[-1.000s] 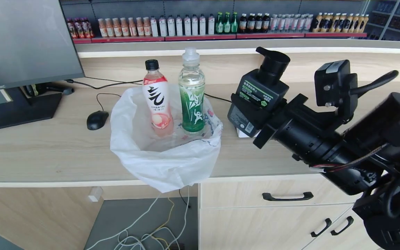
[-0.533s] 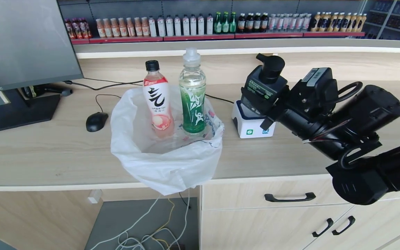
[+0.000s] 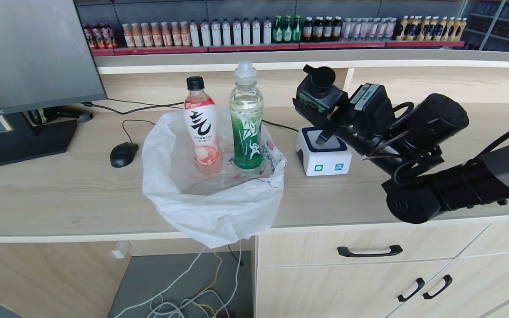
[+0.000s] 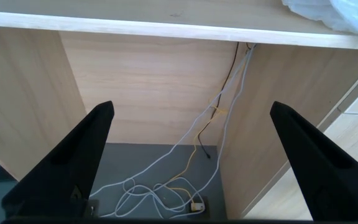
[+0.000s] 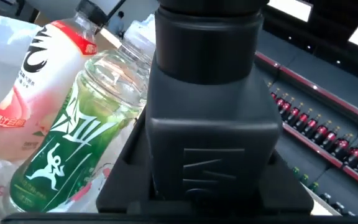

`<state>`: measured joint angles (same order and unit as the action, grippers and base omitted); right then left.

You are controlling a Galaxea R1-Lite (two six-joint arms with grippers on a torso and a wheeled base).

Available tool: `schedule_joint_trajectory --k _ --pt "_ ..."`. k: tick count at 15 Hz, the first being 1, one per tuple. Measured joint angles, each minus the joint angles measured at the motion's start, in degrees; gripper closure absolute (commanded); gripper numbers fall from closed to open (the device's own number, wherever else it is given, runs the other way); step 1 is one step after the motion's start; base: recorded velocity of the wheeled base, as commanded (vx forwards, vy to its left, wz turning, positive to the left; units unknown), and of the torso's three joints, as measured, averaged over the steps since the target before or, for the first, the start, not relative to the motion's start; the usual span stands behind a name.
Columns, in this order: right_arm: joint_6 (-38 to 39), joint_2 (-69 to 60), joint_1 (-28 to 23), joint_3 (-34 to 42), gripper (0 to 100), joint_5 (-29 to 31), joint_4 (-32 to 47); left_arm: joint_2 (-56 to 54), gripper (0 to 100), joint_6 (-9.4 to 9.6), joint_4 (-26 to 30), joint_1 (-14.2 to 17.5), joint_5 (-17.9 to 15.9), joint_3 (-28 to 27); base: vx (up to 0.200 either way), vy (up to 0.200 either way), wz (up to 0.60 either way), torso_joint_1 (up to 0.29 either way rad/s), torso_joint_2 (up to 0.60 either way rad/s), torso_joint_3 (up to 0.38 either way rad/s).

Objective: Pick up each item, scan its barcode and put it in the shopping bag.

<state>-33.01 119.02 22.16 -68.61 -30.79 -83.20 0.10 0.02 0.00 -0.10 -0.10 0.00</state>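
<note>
A white shopping bag point(image 3: 210, 198) stands open on the wooden counter point(image 3: 60, 190). Upright in it are a pink bottle point(image 3: 201, 128) and a green bottle point(image 3: 246, 123). My right gripper point(image 3: 330, 115) is shut on a black square bottle point(image 3: 318, 95), held tilted just above the white scanner box point(image 3: 323, 158), to the right of the bag. In the right wrist view the black bottle point(image 5: 210, 124) is close up, with the green bottle point(image 5: 92, 149) and pink bottle point(image 5: 36, 81) beyond it. My left gripper point(image 4: 191, 155) is open in front of the counter, higher than its top, holding nothing.
A monitor point(image 3: 29, 48) on its stand sits at the counter's left, with a black mouse point(image 3: 123, 153) and cables beside it. Drawers with black handles point(image 3: 369, 251) are under the counter at the right. Loose cables point(image 4: 185, 180) lie on the floor in the open bay.
My right arm has carried the black bottle left and towards the back of the counter. It now hangs over the scanner box, which it hid a second ago. The bag and its bottles have not moved.
</note>
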Motion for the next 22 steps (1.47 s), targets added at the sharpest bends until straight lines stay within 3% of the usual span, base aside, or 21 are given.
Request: schedule_joint_trajectory --k 7,15,22 --pt "-6.64 1.73 -3.73 -4.57 100 -4.64 5.17 0.0 0 -0.02 0.0 0.0 0.0 0.0 0.0 0.0 0.0 0.0 0.0 0.0" --pt "-7.66 3.28 -5.0 -4.33 100 -9.02 5.12 0.0 0 -0.02 0.0 0.0 0.0 0.0 0.0 0.0 0.0 0.0 0.0 0.0" --pt "-7.68 4.58 -5.27 -4.27 100 -9.25 4.93 0.0 0 -0.02 0.0 -0.01 0.0 0.0 0.0 0.0 0.0 0.0 0.0 0.0"
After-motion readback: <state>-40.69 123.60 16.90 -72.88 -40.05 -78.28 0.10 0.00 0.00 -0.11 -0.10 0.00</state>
